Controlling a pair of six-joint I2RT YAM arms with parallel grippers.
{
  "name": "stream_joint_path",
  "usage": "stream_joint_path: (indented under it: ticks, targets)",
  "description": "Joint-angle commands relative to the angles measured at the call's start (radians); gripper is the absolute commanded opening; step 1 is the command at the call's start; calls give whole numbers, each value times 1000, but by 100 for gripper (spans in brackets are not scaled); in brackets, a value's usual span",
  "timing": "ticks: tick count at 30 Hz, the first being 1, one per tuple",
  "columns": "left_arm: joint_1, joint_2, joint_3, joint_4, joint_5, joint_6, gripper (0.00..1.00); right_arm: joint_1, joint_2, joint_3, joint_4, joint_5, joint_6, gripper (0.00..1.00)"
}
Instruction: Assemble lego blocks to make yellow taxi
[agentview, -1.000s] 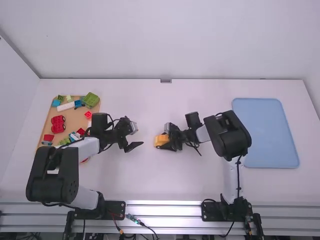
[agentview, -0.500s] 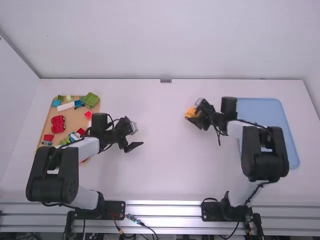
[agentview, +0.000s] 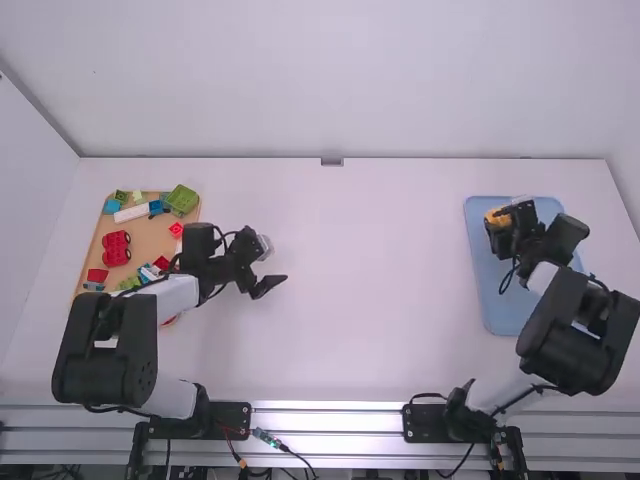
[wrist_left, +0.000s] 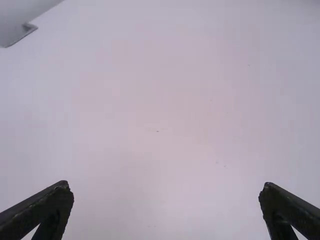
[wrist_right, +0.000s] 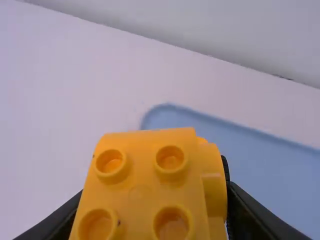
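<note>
Over the far left part of the blue tray (agentview: 507, 310), my right gripper (agentview: 503, 226) holds the yellow block assembly (agentview: 496, 216). In the right wrist view the yellow assembly (wrist_right: 145, 185), with round studs showing, sits between the fingers of my right gripper (wrist_right: 150, 200), which is shut on it. My left gripper (agentview: 274, 280) stands open above the bare table, right of the wooden tray (agentview: 150, 238). The left wrist view has the fingers of my left gripper (wrist_left: 166, 192) wide apart, with only white table between them.
Loose bricks lie on the wooden tray at the left, among them a green block (agentview: 182, 200), a red piece (agentview: 116, 248) and a white bar (agentview: 131, 213). The left forearm crosses that tray's near part. A wall rises behind the table's far edge.
My right gripper has carried the yellow assembly from the table's middle rightwards and away from the camera, to the blue tray. The left arm has kept still.
</note>
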Motion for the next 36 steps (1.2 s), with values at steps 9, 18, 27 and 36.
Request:
stream_joint_path:
  ticks: [9, 18, 27, 36]
  targets:
    - [-6, -15, -14, -9, -17, -91, 99, -34, 251, 66, 65, 0, 71, 0]
    - [-6, -15, -14, -6, -20, -91, 99, -32, 310, 103, 31, 79, 108, 99]
    - [-6, -15, -14, 58, -102, -264, 99, 8, 110, 102, -163, 82, 108, 99]
    - [-6, -17, -14, 200, -305, -515, 99, 142, -142, 103, -317, 232, 203, 99]
